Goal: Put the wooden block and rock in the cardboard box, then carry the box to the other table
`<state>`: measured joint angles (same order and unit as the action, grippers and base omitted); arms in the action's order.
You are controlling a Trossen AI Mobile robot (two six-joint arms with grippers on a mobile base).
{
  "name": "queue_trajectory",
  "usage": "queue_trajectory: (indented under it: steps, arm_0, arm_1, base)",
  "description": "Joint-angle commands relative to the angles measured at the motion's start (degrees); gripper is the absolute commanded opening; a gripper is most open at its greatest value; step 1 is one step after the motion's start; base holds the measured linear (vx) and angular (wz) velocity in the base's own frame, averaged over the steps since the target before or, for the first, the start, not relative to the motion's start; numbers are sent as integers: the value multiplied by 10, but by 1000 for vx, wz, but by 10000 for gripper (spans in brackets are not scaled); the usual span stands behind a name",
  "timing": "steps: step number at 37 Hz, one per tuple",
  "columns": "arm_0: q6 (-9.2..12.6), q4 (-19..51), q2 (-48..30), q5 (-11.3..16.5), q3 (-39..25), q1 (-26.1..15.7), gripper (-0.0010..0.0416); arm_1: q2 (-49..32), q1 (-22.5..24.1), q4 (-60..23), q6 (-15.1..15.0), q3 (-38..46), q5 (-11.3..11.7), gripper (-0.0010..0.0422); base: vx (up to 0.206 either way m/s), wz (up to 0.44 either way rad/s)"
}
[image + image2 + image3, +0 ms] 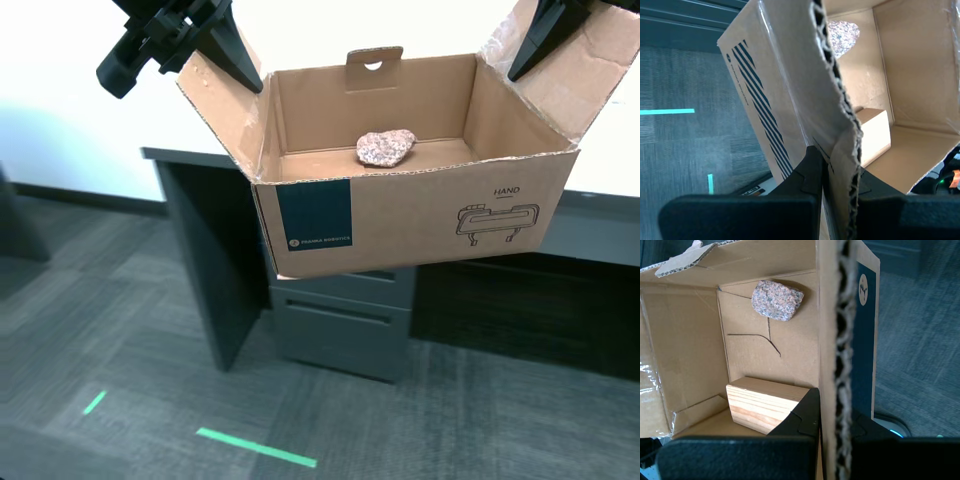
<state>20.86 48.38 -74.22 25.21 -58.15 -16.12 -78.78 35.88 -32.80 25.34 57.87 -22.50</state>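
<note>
**Item:** brown corrugated cardboard box (420, 215), open-topped, held in the air in front of a dark desk (190, 155) and above the floor, resting on nothing.

**Contents:**
- Rough pinkish speckled rock (386, 147) on the box floor near the back wall, clear of all walls.
- Pale rectangular wooden block (765, 407) on the box floor, well apart from the rock. The front wall hides it in the exterior view.

**Hold:**
- My first end effector (835, 407) is clenched on the raw corrugated edge of one side flap.
- My second end effector (837, 167) is clenched the same way on the opposite flap.
- Both flaps splay up and outward toward the exterior view's top corners.

**Edges and room:**
- The back tab with its handle hole (374, 66) stands upright.
- Grey carpet (120, 300) lies open below and toward the exterior view's left.
- A grey drawer unit (340, 325) sits under the desk, just behind the box's lower edge.
- Two green tape strips (256, 447) lie on the carpet.

**Markings:**
- Dark navy square label (314, 214) on the front wall, its small white text too fine to read surely.
- The word "HAND" (507, 190) above a line drawing (498, 222).
- Navy diagonal stripes (757, 105) on one side wall.
</note>
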Motion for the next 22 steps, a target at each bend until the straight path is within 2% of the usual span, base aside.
queue_trajectory:
  steps: [1,13,16,19,22]
  arm_0:
    - [17,-6,0,6,-1,-1,-1]
    - [19,-6,0,6,-1,-1,-1]
    - [10,-4,0,6,-1,-1,-1]
    - [1,-5,0,6,-1,-1,-1]
    - [1,-5,0,6,-1,-1,-1]
  arm_1:
    - [0,1,10,-7,1,-25,-1]
    - [0,1,12,11,1,-19,-1]
    - [0,1,9,14,1,-2,-1]
    - [0,0,8,37,1,0,-1]
    - [0,1,8,36,1,0,-1]
  base:
    - [-73,366]
    - [-72,380]
    - [-72,382]
    - [-69,365]
    - [-67,352]
